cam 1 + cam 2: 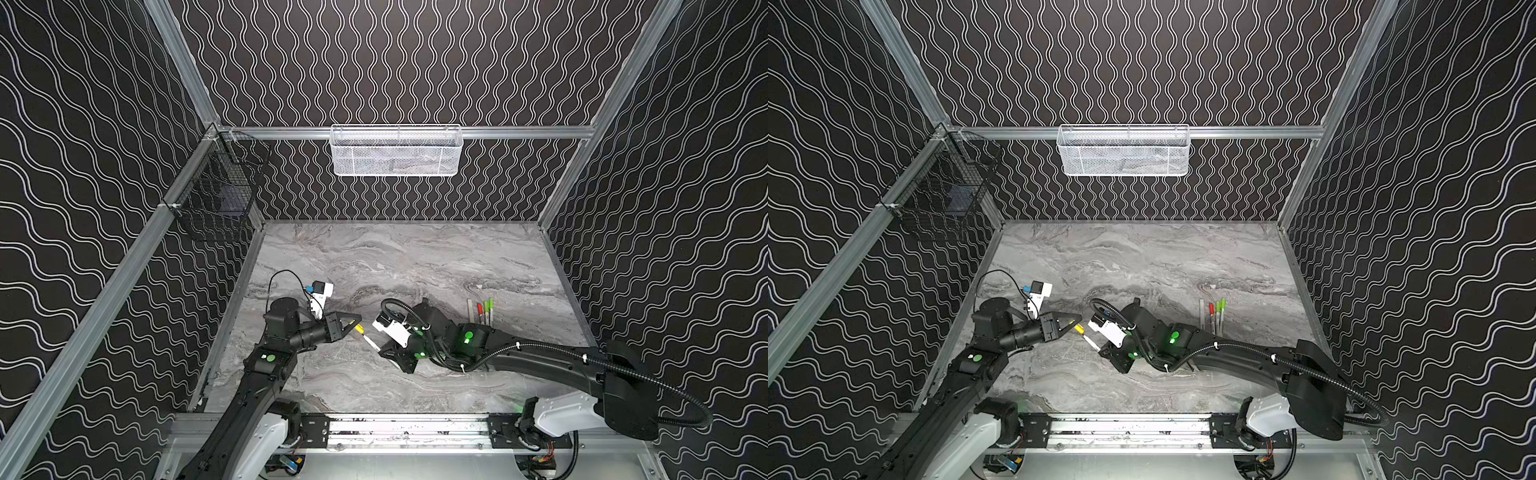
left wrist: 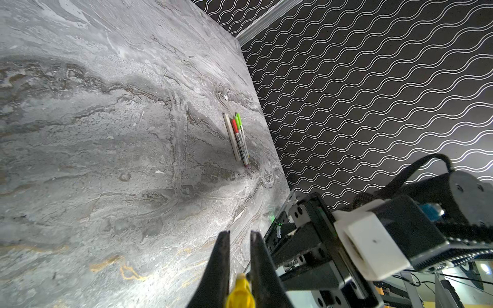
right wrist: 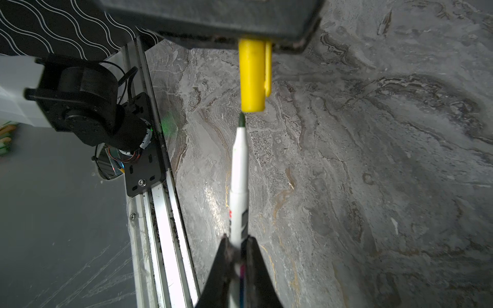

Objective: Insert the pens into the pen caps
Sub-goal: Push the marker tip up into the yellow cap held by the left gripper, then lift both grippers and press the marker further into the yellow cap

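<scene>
**Step in hand:** mating of the last pen and cap, held in the air between the two arms.

**Left gripper** [image 1: 356,322]: jaws pressed onto the closed end of the yellow cap [image 3: 253,77]. The cap's open mouth faces the right arm, and its clip lies along one side.

**Right gripper** [image 3: 236,241]: jaws pinched on the middle of the pen [image 3: 238,184]. About half of the pen projects forward, with the dark tip leading.

**Position:** in both top views, pen and cap form one slanted line above the table [image 1: 415,266], near its front centre. In the right wrist view the tip sits just short of the cap mouth and is not yet inside. It lines up with one edge of the mouth rather than its centre.

**Progress:** four pens [image 1: 482,312] lie side by side near the right edge of the table. They wear grey-white, red and two green caps. On this evidence, four pairs are complete and one remains.

**Next move calls for:**
1. A small sideways correction to centre the tip on the mouth.
2. A straight push along the common axis, with both grips firm, until the cap seats.

**Risk:** an off-centre push is likely to catch the tip on the cap rim. That could tilt the cap in the left jaws or make the barrel slip in the right jaws.
</scene>
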